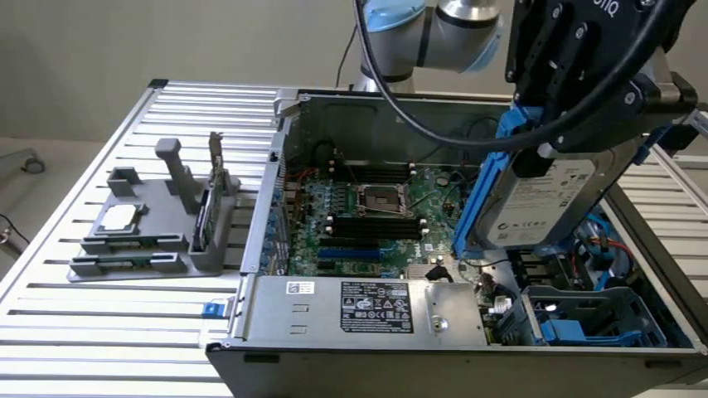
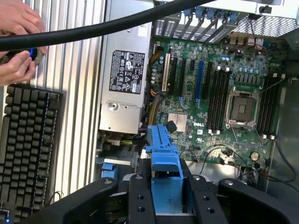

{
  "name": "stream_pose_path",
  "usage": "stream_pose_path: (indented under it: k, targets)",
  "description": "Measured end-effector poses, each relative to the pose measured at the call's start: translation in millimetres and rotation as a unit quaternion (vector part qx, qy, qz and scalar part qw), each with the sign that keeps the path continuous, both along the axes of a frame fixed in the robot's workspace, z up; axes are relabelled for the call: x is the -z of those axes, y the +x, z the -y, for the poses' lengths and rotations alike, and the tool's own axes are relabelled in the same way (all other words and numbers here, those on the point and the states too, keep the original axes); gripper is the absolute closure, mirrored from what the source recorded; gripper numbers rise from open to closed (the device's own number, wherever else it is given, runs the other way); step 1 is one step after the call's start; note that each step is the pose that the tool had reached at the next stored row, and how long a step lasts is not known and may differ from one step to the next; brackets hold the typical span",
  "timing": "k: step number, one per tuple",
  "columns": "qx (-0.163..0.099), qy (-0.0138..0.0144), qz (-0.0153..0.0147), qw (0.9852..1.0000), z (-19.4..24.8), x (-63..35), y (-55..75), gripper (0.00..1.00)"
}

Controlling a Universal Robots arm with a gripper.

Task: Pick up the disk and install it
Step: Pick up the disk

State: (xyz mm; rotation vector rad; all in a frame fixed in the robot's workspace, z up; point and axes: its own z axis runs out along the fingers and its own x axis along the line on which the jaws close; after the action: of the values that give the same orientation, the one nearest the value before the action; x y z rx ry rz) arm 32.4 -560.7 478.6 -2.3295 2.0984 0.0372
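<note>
**Disk held tilted over the open computer case**

In the exterior view the gripper [image 1: 553, 124] is clamped on the disk [image 1: 548, 203]. The disk hangs edge-down and tilted above the side of the case [image 1: 277, 207] toward the exterior view's right. Its white label faces the camera and its blue carrier runs along the edge. The wrist view adds the grip itself: two black fingers [image 2: 140, 200] press on either side of the blue carrier, with the motherboard [image 2: 219, 88] lying beyond.

The wrist view also takes in a black keyboard [image 2: 25, 149] on the slatted table beside the case, a person's hands [image 2: 16, 70] holding a small object, and a thick black cable [image 2: 117, 23] crossing the picture.

The exterior view shows a grey fixture [image 1: 133, 240] on the table [image 1: 111, 332], well apart from the case on the exterior view's left. A flat silver chip [image 1: 116, 220] sits in one recess and narrow boards stand in its slots.

The case holds the motherboard, a labelled power supply [image 1: 366, 307] along its near wall, and a blue caddy [image 1: 575, 327] in the drive bay at the near corner, below the hanging disk
</note>
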Motion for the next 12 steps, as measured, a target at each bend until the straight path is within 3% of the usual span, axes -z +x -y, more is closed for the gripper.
stream_pose_path:
  k: [8, 12]
  targets:
    - [0.000, 0.0000, -0.0001, 1.0000, 33.7, 1.4, 4.4, 0.67]
    - [0.000, 0.0001, -0.0001, 1.0000, 37.0, 2.3, 20.2, 0.67]
